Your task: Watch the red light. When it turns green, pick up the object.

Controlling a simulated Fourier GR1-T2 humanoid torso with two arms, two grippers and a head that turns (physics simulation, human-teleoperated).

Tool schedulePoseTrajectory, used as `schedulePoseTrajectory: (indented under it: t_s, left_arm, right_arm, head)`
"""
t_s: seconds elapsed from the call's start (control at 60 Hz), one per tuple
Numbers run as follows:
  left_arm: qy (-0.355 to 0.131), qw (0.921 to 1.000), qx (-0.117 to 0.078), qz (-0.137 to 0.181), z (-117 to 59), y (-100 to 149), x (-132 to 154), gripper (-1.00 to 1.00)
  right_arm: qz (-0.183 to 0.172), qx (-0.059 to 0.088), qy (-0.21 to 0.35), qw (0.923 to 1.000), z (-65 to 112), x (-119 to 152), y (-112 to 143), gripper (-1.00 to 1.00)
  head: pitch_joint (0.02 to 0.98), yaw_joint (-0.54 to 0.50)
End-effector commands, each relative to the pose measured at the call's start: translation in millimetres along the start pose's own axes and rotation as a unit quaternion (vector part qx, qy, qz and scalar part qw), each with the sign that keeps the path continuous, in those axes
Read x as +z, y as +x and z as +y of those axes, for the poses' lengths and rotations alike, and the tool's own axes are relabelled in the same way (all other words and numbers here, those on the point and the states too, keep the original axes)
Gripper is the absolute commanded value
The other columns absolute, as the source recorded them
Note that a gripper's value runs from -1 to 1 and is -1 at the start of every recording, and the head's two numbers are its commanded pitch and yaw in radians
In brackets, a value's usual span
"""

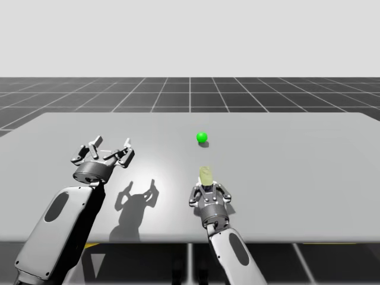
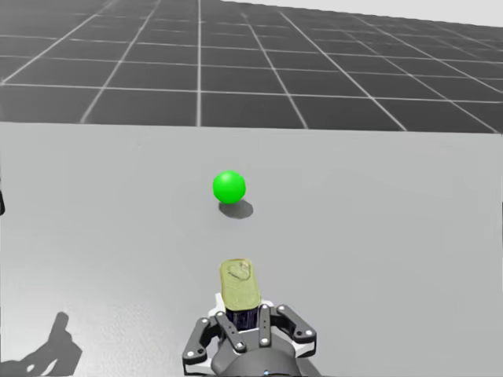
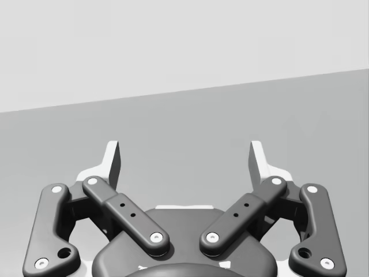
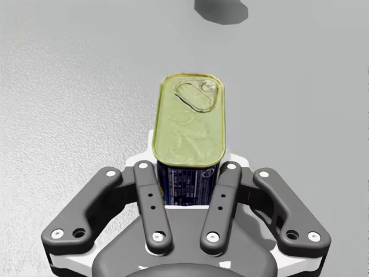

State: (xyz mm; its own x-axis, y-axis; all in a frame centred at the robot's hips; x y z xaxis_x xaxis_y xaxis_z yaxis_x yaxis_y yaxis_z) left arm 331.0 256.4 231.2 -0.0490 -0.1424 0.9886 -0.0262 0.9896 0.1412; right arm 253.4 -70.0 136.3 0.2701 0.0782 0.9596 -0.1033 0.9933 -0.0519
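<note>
At table [image 1: 297,154] centre, light ball [image 1: 202,137] reads green, your right gripper [image 4: 189,173] nearby, jaws clamped on olive-lidded rectangular tin [image 4: 190,124], your left gripper [image 3: 184,158] well apart, jaws spread wide, empty.

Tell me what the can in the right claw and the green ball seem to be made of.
Can: likely metal, with a dull gold embossed lid and pull tab over a dark printed side. Ball: smooth, even bright green with no sharp glint; material unclear, perhaps plastic or a lit lamp.
</note>
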Motion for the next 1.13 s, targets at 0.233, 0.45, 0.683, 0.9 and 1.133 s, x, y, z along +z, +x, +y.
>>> schedulePoseTrajectory:
  t_s: [0.233,0.45,0.683,0.9,1.133]
  left_arm:
    - [0.000,1.0000,0.000,0.000,0.4,0,0,-1.00]
    - [0.000,1.0000,0.000,0.000,0.4,0,0,-1.00]
    - [0.000,1.0000,0.000,0.000,0.4,0,0,-1.00]
    - [0.000,1.0000,0.000,0.000,0.4,0,0,-1.00]
    - [0.000,1.0000,0.000,0.000,0.4,0,0,-1.00]
  right_arm:
    - [0.001,-0.001,-0.047,0.9989,-9.3,-3,-8,1.00]
    - [-0.049,0.020,-0.040,0.9978,-14.8,3,13,1.00]
    - [-0.161,0.062,-0.033,0.9845,-23.0,17,52,1.00]
    - [-0.233,0.073,-0.047,0.9685,-39.7,30,107,1.00]
    - [-0.298,0.079,-0.061,0.9493,-51.7,50,151,1.00]
  head:
    - [0.452,-0.15]
    - [0.456,-0.15]
    - [0.457,-0.15]
    - [0.462,-0.15]
    - [0.464,-0.15]
